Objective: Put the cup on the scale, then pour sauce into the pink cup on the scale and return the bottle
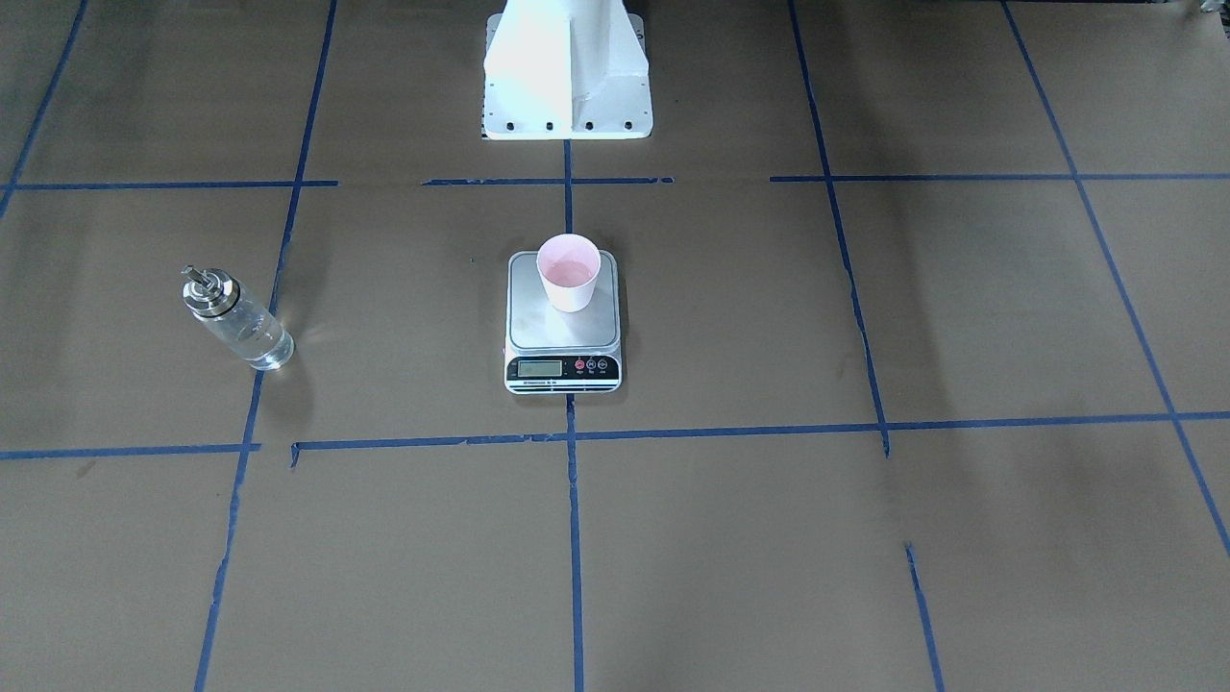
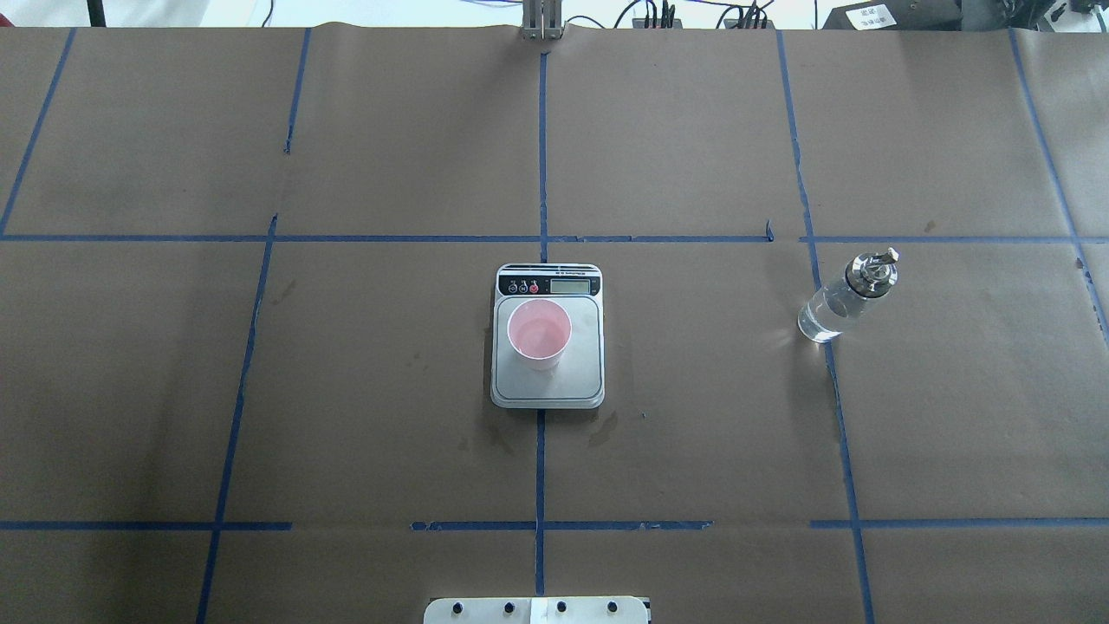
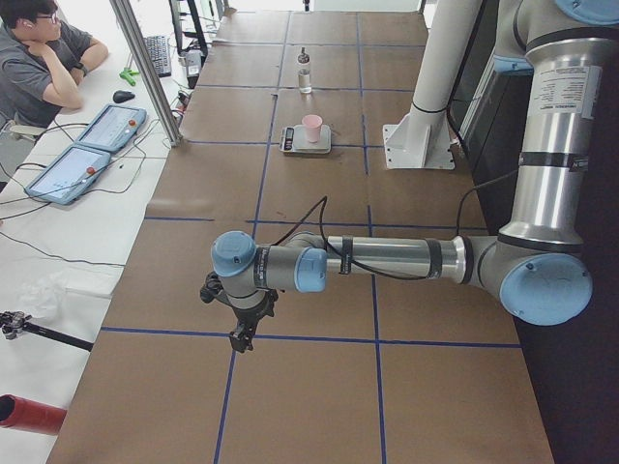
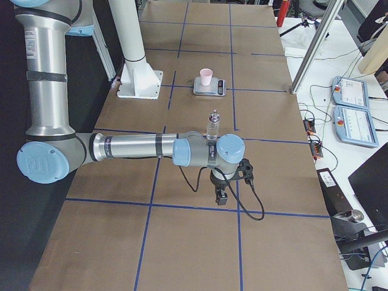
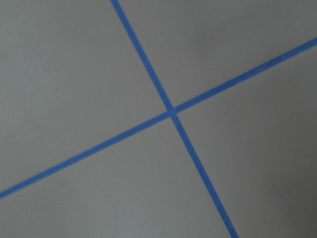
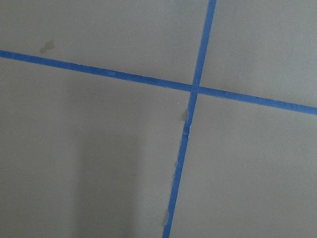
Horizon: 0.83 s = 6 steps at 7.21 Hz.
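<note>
The pink cup [image 1: 568,274] stands upright on the steel platform of the scale [image 1: 562,334] at the table's middle; they also show in the overhead view, cup [image 2: 539,334] on scale [image 2: 582,374]. A faint liquid level seems to show inside the cup. The clear bottle [image 1: 236,318] with silver cap stands upright on the table, apart from the scale, on my right side [image 2: 844,300]. My left gripper [image 3: 242,333] and right gripper [image 4: 221,196] hang over the table's far ends, well away from everything. They show only in the side views, so I cannot tell if they are open or shut.
Brown paper with a blue tape grid [image 2: 541,238] covers the table. The robot's white base [image 1: 567,72] stands behind the scale. An operator [image 3: 44,58] sits at a side table with tablets [image 3: 92,145]. Both wrist views show only paper and crossing tape.
</note>
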Motion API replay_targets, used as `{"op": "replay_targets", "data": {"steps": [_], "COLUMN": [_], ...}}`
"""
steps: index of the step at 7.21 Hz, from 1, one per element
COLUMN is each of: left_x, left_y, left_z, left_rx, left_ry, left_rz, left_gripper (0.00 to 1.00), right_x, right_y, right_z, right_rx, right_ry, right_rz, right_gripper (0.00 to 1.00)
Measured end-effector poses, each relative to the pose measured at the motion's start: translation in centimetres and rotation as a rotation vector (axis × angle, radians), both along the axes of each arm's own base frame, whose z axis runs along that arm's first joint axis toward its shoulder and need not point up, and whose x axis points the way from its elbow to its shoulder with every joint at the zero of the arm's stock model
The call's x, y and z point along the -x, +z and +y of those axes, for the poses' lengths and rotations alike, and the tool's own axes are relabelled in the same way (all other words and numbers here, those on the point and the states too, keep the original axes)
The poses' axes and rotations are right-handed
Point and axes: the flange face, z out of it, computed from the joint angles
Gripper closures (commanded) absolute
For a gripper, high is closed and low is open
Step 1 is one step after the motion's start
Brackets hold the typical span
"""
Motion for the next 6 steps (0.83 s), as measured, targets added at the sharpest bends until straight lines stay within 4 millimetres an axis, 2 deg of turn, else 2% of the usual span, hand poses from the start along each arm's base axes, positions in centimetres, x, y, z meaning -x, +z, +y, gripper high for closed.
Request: {"op": "replay_targets", "data": {"steps": [3,6], "left_x": [3.0,3.4], "left_y": [0.2,0.2], "left_z": [0.7,0.9], "left_rx": [0.012,0.011], "left_ry": [-0.058,-0.066], "left_rz": [0.003,0.003], "left_gripper": [0.00,0.00], "right_x": [-0.6,-1.2], "right_y": [0.3,1.3], "right_z": [0.5,1.6], "right_rx": [0.012,0.029], "right_ry": [0.017,0.028], "right_rz": [-0.024,-0.028], "right_gripper": [0.00,0.00]}}
